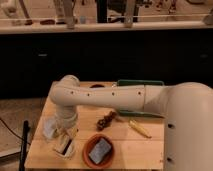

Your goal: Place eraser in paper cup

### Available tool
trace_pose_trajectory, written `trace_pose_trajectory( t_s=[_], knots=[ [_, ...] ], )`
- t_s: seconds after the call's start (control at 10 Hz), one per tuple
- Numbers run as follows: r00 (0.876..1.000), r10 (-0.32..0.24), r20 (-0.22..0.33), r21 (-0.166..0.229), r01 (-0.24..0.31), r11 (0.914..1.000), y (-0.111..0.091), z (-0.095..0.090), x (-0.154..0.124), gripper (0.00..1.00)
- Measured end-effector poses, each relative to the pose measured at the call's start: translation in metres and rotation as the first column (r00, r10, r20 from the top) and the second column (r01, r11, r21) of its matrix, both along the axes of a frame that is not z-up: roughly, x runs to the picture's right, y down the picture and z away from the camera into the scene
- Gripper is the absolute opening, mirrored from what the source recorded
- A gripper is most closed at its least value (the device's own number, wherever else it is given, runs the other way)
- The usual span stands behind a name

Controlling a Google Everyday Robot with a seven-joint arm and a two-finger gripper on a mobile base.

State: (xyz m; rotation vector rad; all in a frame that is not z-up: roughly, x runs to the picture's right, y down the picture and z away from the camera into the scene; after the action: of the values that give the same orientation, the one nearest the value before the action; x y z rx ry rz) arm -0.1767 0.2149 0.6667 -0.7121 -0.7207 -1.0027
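- White arm (pixel 115 97): runs from the right edge across mid-frame, elbows at left-centre, then drops to the lower left.
- Wooden bench (pixel 142 150): fills the lower middle and carries everything below.
- Green tray (pixel 132 83): at the bench's far side, mostly hidden behind the arm.
- Terracotta dish (pixel 87 150): bottom centre, with a blue-grey pad (pixel 101 150) lying in it.
- Claw (pixel 64 135): lower left, pointing down right over the paper cup. Can't tell whether it is wide or clamped.
- Paper cup (pixel 70 150): lower left, just left of the dish.
- Pale blue square (pixel 49 128): up-left of the cup.
- Eraser (pixel 62 146): at the cup's mouth, under the claw. Can't tell if it is fully inside.
- Brown clump (pixel 105 121) and yellow stick (pixel 139 128): mid-bench, right of the claw.
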Motion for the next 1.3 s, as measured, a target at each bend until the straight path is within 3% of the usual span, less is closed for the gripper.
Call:
trace_pose_trajectory(
  t_s=[0.4, 0.9, 1.1, 1.3],
  knots=[
    [0.997, 0.039, 0.07, -0.05, -0.035, 0.9982, 0.012, 0.001, 0.006, 0.03],
    [0.992, 0.038, 0.117, -0.075, -0.03, 0.9967, 0.022, -0.001, -0.001, 0.03],
    [0.991, 0.045, 0.122, -0.085, -0.035, 0.9958, 0.022, 0.0, -0.002, 0.17],
    [0.991, 0.05, 0.123, -0.089, -0.039, 0.9953, 0.022, 0.0, -0.003, 0.37]
  ],
)
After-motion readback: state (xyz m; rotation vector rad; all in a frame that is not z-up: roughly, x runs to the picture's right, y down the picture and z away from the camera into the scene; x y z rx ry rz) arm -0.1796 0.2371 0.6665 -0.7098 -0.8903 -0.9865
